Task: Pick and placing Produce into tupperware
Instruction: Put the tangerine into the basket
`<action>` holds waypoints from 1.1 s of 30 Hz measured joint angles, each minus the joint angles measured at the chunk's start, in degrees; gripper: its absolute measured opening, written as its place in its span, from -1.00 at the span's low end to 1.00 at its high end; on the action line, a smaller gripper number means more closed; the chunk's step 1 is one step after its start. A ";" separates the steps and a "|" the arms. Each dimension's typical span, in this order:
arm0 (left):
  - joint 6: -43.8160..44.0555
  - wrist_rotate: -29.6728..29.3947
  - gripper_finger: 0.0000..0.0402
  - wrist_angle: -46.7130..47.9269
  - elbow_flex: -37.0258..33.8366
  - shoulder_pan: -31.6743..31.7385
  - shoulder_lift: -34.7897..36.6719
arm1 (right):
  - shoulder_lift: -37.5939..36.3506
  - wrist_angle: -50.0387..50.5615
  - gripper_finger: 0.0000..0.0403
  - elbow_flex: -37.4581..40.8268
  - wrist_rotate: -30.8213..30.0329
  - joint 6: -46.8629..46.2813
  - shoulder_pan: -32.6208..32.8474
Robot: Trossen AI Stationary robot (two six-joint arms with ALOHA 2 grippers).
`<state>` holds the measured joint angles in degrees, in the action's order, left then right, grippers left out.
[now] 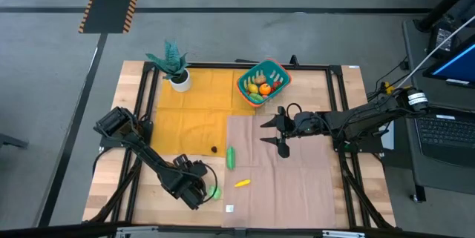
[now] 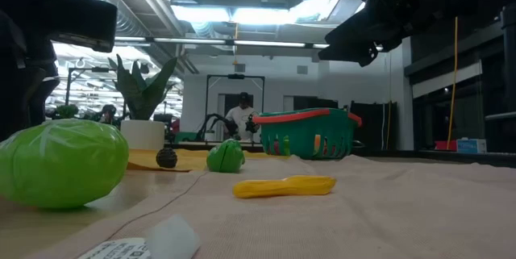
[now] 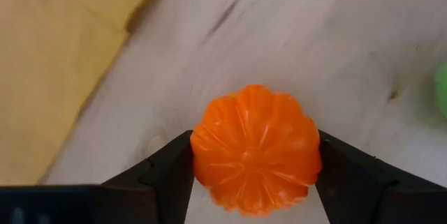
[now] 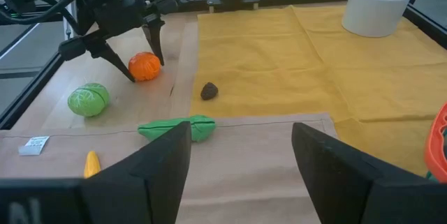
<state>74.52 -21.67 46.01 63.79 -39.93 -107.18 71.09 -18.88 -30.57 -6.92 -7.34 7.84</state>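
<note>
A ribbed orange toy fruit [image 3: 255,155] sits between the fingers of my left gripper [image 3: 255,147] near the table's front left; that gripper [image 4: 144,62] is shut on it. In the high view my left gripper [image 1: 194,187] hides the fruit. Beside it lies a green cabbage [image 4: 89,100]. A long green vegetable [image 1: 230,156], a yellow piece [image 1: 242,183] and a small dark piece [image 1: 214,149] lie loose on the cloths. The teal tupperware [image 1: 276,70] holds several produce at the far middle. My right gripper [image 1: 263,133] hovers open above the beige cloth. My left gripper pinches the orange fruit's two opposite sides [image 3: 199,158] between its two fingers [image 4: 155,42]. The fingers come steeply from above, slanting down. The fruit appears to rest with its underside on the bare wood [image 4: 150,88].
A teal plant in a white pot [image 1: 179,81] stands at the far left on the yellow cloth [image 1: 189,112]. A beige cloth [image 1: 289,179] covers the near right. A white label [image 1: 228,208] lies near the front edge. A person shows far behind in the low view.
</note>
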 joint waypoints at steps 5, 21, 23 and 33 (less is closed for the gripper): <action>-2.90 -3.28 0.18 1.69 -0.27 0.23 3.15 | 0.00 0.01 0.24 -0.01 0.00 0.14 -0.08; -13.73 -24.74 0.18 3.59 -2.22 -0.45 20.76 | 0.02 1.45 0.24 0.00 -0.01 0.21 -0.11; -15.22 -26.05 0.18 -0.90 -5.17 -0.45 22.31 | 0.07 1.73 0.24 0.00 -0.01 0.22 -0.11; -34.77 -26.68 0.18 -42.23 -24.50 1.02 28.54 | 0.07 1.67 0.24 0.00 0.00 0.70 -0.11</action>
<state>39.75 -48.35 3.78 39.29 -38.91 -78.63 71.16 -17.21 -30.57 -6.92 -6.65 7.73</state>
